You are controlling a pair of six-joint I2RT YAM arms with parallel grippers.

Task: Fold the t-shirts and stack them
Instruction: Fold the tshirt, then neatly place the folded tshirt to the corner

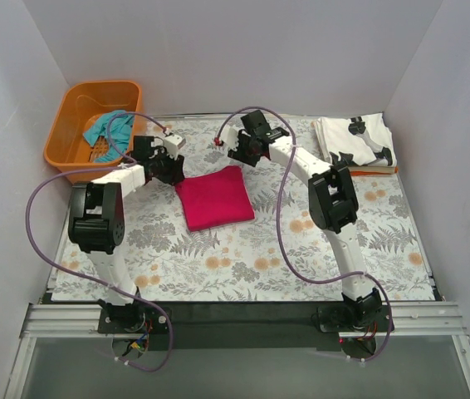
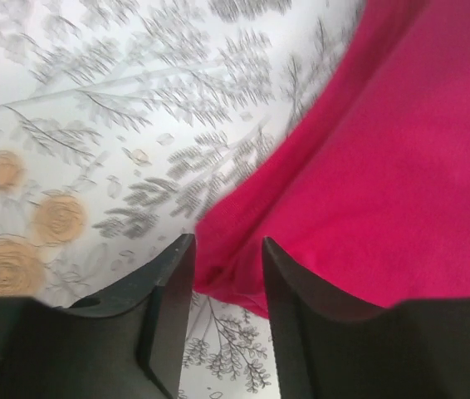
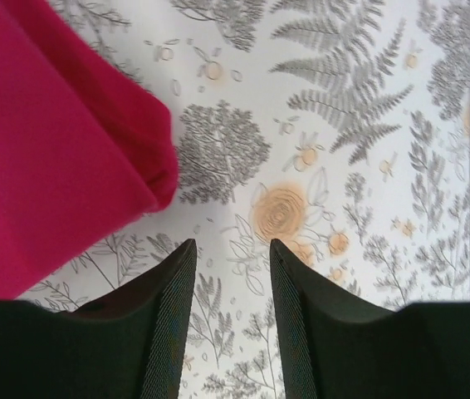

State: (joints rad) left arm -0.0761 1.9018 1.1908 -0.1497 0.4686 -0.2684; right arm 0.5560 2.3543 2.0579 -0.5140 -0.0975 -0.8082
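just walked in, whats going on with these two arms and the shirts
Two robot arms are folding t-shirts. The magenta shirt lies folded in a rough square mid-table, with both arms at its far edge. The left gripper is open with a shirt corner in line with its gap. The right gripper is open over the floral table cover, just beside another corner. The white printed shirt lies folded at the far right. The teal shirt sits crumpled in the orange basket.

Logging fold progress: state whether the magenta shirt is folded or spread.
Folded: the magenta shirt lies as a compact rectangle with doubled edges.
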